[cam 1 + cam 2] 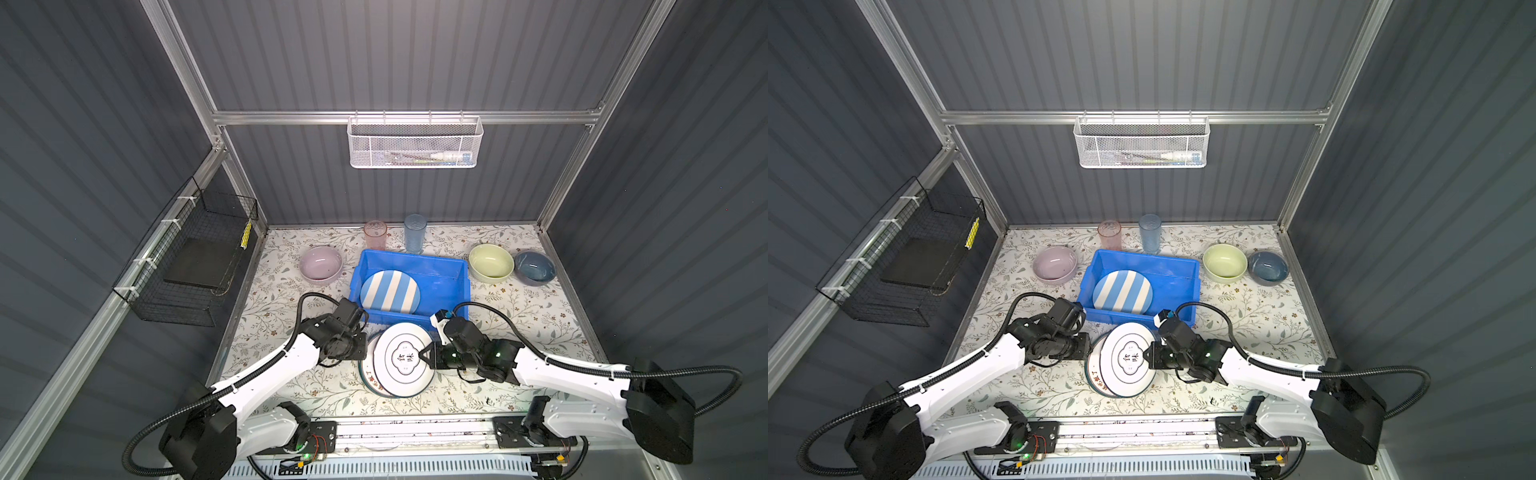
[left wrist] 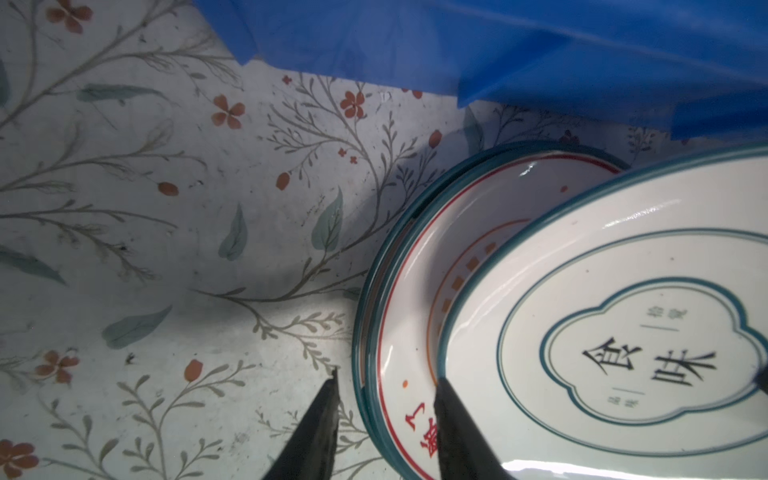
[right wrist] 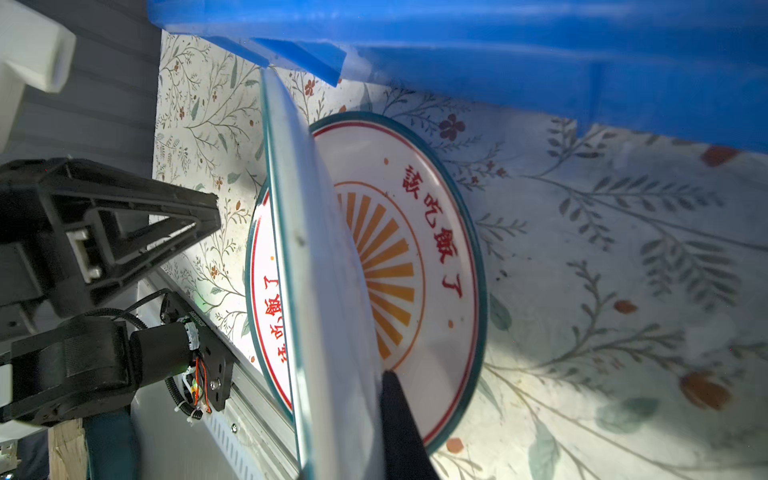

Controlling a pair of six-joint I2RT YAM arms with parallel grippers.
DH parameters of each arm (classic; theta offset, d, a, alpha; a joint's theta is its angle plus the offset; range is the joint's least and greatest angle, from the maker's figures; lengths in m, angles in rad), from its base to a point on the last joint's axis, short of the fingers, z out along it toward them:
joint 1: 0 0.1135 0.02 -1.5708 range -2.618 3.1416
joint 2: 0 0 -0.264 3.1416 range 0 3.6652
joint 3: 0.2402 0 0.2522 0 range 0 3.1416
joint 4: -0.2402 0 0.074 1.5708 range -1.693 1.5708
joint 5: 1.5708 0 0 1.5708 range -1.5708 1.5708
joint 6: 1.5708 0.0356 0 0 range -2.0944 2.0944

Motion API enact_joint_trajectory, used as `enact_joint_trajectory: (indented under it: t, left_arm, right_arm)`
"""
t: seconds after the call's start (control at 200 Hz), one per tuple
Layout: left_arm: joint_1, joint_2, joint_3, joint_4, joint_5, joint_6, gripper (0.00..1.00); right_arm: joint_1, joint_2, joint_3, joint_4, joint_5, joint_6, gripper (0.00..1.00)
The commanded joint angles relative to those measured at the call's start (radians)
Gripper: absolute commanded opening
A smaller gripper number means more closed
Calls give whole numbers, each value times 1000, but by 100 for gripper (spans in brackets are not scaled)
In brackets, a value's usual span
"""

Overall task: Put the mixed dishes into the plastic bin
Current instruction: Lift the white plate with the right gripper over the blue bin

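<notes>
My right gripper is shut on the right rim of the white ringed plate, holding it tilted and raised. Under it, flat on the table, lies the orange sunburst plate. One right finger shows beneath the held plate. My left gripper is open at the plates' left side, its jaws straddling the lower plate's rim. Just behind them, the blue plastic bin holds the blue-white striped plate.
A lilac bowl sits left of the bin, pale-green and dark-blue bowls right. Pink and blue tumblers stand behind it. A white mesh basket hangs on the back wall, a black wire basket on the left.
</notes>
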Motion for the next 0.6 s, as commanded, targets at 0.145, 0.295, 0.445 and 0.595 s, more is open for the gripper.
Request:
enact_joint_trajectory:
  t: [0.145,0.295,0.445,0.595]
  left_arm:
    - [30,36,192,-124,-129,85,46]
    - [106,104,302,-123,-97,153,47]
    - [190,174,391,-124,-76,219,47]
    - [219,265,476,-139,-90,285,46]
  right_arm:
    - [-4,-101,139,-204,85,-119,10]
    - [-36,-132,207,-260,123,-149,10]
    - [-115,-140,282,-261,120,-172,10]
    - [-211,-119,339,-241,88,-182,10]
